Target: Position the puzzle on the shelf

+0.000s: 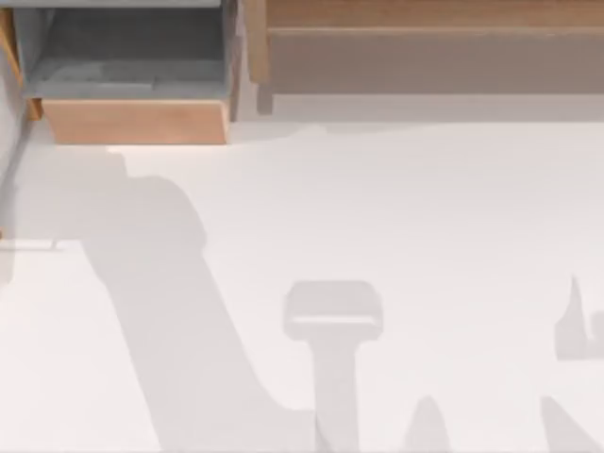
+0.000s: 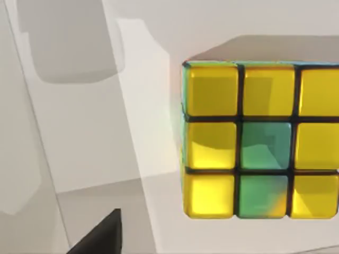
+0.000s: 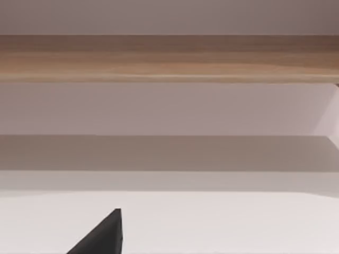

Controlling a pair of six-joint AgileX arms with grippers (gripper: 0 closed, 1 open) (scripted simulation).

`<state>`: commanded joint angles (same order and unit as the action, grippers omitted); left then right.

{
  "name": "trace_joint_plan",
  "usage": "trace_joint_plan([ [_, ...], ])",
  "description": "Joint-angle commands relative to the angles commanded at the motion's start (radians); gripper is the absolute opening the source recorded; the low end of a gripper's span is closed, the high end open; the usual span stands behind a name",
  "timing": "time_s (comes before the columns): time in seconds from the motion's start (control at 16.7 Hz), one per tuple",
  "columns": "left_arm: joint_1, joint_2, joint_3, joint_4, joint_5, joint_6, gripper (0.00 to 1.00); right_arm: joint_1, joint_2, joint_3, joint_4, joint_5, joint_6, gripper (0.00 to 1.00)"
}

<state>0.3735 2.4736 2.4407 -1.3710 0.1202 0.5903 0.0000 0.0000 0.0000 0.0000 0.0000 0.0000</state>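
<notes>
A rendered simulation bench is showing here: a plain white tabletop (image 1: 377, 217) is lying bare beside the long brown wooden shelf (image 1: 425, 47), a grey-lined light-wood-fronted box (image 1: 132, 85) sitting beside that shelf.

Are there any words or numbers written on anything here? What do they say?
None: there is no writing or number to read anywhere.
The small cube puzzle with yellow and green squares and dark grid lines: plain colours, no letters.
The long brown wooden shelf: bare wood, no label.
The grey-lined box with a light wood front: no label.
The white table: no marks.
</notes>
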Motion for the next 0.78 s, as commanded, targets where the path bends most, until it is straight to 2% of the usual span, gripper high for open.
trace_joint_plan([
  [0.48,-0.097,-0.195,-0.168,0.002,-0.022,-0.104,1.00,0.000,0.000,0.000,0.000,0.000,0.000,1.00],
  [0.78,-0.047,-0.144,-0.198,0.080,-0.019,-0.063,1.00,0.000,0.000,0.000,0.000,0.000,0.000,1.00],
])
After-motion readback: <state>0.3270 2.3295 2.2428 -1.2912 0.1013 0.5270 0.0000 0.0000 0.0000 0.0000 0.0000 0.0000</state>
